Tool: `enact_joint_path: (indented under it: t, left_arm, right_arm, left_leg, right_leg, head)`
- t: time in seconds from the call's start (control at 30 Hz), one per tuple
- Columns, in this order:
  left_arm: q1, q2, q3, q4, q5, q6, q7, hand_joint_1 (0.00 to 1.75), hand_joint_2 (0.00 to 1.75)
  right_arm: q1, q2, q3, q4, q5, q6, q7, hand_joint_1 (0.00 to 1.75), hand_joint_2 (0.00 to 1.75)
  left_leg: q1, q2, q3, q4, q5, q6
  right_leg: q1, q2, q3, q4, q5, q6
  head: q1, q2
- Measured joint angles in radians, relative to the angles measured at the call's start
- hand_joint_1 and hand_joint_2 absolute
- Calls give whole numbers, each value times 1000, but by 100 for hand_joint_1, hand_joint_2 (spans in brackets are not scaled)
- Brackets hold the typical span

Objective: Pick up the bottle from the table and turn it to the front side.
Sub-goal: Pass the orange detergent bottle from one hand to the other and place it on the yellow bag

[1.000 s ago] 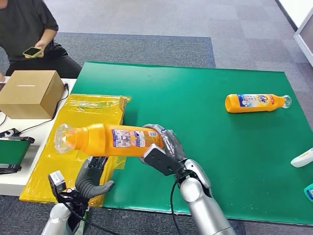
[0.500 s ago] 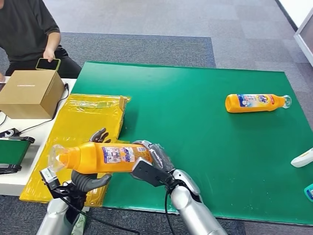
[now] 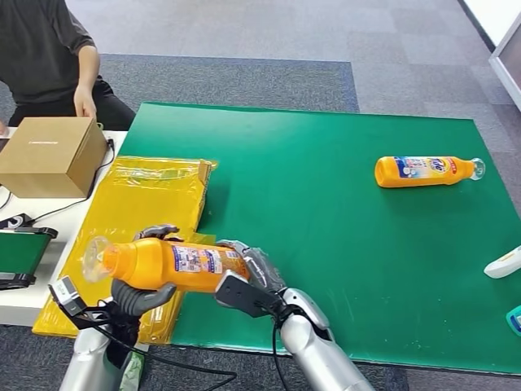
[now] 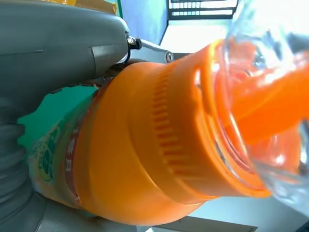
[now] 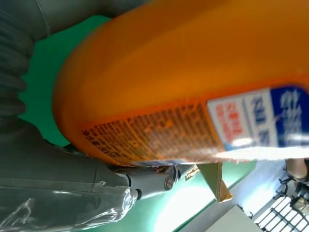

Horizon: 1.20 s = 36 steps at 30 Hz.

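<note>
The held bottle [image 3: 166, 264] is orange, with a clear cap and a blue, white and red label. The second bottle [image 3: 425, 170], near the table's right edge, is orange too. The table [image 3: 344, 244] is green, the bag [image 3: 129, 204] yellow, the box [image 3: 52, 155] brown, the floor grey.

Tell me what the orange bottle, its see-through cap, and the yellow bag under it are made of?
The orange bottle, gripped by the left robot hand and right robot hand, looks like smooth, glossy plastic with a printed label. Its clear cap seems to be hard transparent plastic, since orange shows through it. The yellow bag looks like thin, shiny plastic film, wrinkled with glare.
</note>
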Motion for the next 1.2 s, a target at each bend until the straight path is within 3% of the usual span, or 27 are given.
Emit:
enact_joint_path:
  t: [0.2,0.37,0.47,0.67,0.8,0.93,1.07,1.1,1.2]
  left_arm:
    - [-2,-3,0,-10,-45,67,0,175,175]
    - [10,8,-11,-55,-270,399,1,175,175]
    - [25,11,-6,-109,-434,529,29,175,175]
    - [31,24,25,-185,-731,697,165,175,175]
    - [20,44,29,-186,-1061,829,339,175,175]
    - [-11,99,15,-135,-1306,819,467,175,175]
    - [-63,156,-16,-1,-1427,814,540,170,175]
    - [-78,167,-26,33,-1442,819,544,166,175]
    - [-130,191,-58,135,-1480,838,548,104,175]
  right_arm:
    - [0,0,4,-1,-2,-8,2,0,175]
    - [35,-12,-22,-76,18,-23,38,0,175]
    - [82,-25,-65,-164,52,-18,68,0,175]
    - [150,-36,-165,-313,94,0,93,0,175]
    - [178,-37,-214,-372,121,20,94,0,175]
    - [203,-37,-247,-396,126,46,80,0,175]
    - [211,-37,-266,-397,112,59,59,0,175]
    - [212,-37,-269,-397,107,63,55,0,175]
    - [213,-37,-275,-396,94,77,47,0,175]
  left_leg:
    - [0,0,0,0,0,0]
    - [0,0,0,0,0,0]
    - [0,0,-1,0,0,0]
    - [0,0,-1,0,0,0]
    - [0,0,0,0,0,0]
    - [0,0,0,0,0,0]
    - [0,0,0,0,1,-1]
    - [0,0,0,0,1,-1]
    - [0,0,0,0,1,-1]
  right_leg:
    - [0,0,0,0,0,0]
    - [0,0,0,0,0,0]
    - [0,0,0,0,0,0]
    - [0,0,-1,0,0,0]
    - [0,0,-1,0,0,0]
    - [0,0,-1,0,0,0]
    - [0,0,-2,0,0,0]
    - [0,0,-1,0,1,0]
    - [0,0,-1,0,1,0]
  head:
    - [0,0]
    - [0,0]
    - [0,0]
    - [0,0]
    - [0,0]
    - [0,0]
    - [0,0]
    - [0,0]
    - [0,0]
